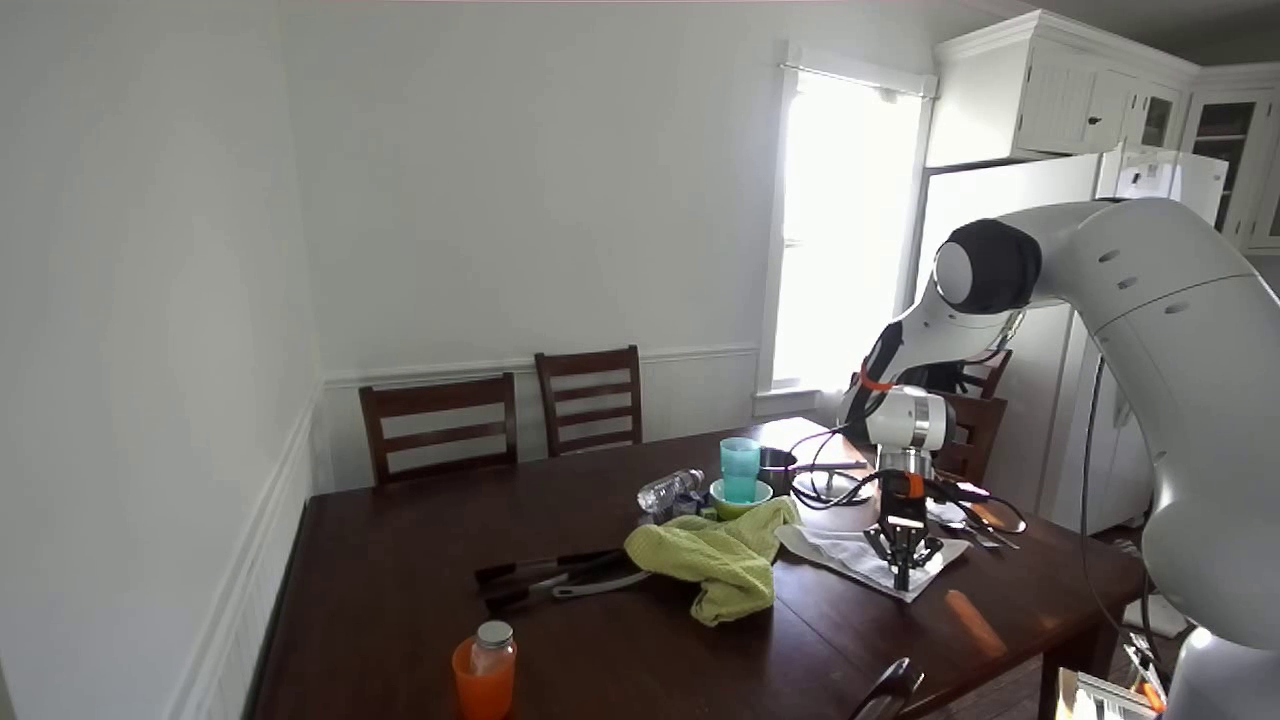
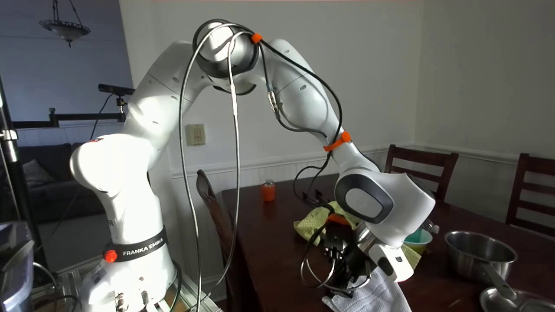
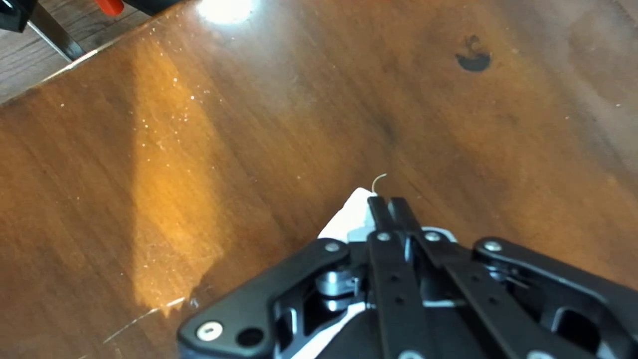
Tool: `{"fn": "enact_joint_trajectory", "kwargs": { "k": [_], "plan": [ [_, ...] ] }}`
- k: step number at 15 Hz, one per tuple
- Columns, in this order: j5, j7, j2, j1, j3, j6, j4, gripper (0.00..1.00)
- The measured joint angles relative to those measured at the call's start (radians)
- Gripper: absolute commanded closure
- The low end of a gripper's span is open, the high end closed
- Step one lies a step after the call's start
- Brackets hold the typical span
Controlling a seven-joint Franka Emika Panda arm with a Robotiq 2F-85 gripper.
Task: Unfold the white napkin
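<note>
White napkin (image 2: 376, 293), closed tool (image 3: 388, 200), FRANKA EMIKA band (image 2: 138, 250)

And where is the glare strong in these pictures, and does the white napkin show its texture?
In an exterior view, the window is burnt out; in the wrist view, a glare spot and an amber light band lie on the tabletop; in an exterior view, the white napkin shows ribbed texture, while in the wrist view its corner by the fingers looks plain white.

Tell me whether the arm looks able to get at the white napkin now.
Probably yes: the shut gripper is right at a corner of the white napkin, with nothing visible in the way; whether it grips that corner, I can't tell.
</note>
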Motion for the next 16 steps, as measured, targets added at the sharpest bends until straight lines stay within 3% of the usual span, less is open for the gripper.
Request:
{"fn": "enact_joint_trajectory", "kwargs": {
  "k": [10,16],
  "plan": [
    [0.020,0.000,-0.027,-0.021,0.000,0.066,0.063,0.99],
    [0.062,0.000,-0.030,-0.046,0.011,0.162,0.103,0.99]
  ]
}}
